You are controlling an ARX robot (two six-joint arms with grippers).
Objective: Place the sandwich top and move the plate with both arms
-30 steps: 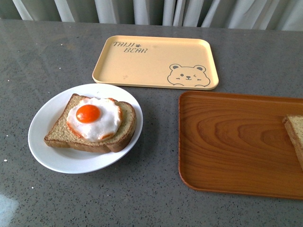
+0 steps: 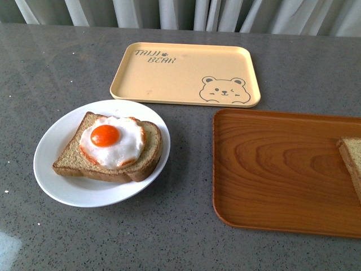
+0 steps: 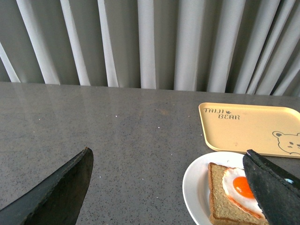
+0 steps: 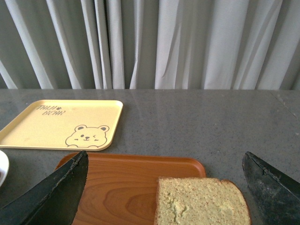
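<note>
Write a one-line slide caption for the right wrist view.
Open right claw framing the sandwich top on the brown wooden tray, beige bear-printed tray beyond on the grey table.

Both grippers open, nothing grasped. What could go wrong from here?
1. The plain brown bread slice lies flat on the brown wooden tray; the open right gripper may scrape the tray or squash the bread.
2. The fried egg bulges on the other slice, so the top might settle crooked or slide.
3. The glossy round white plate has a shallow rim; the open left gripper may slip, or an uneven two-arm lift could tilt it.
</note>
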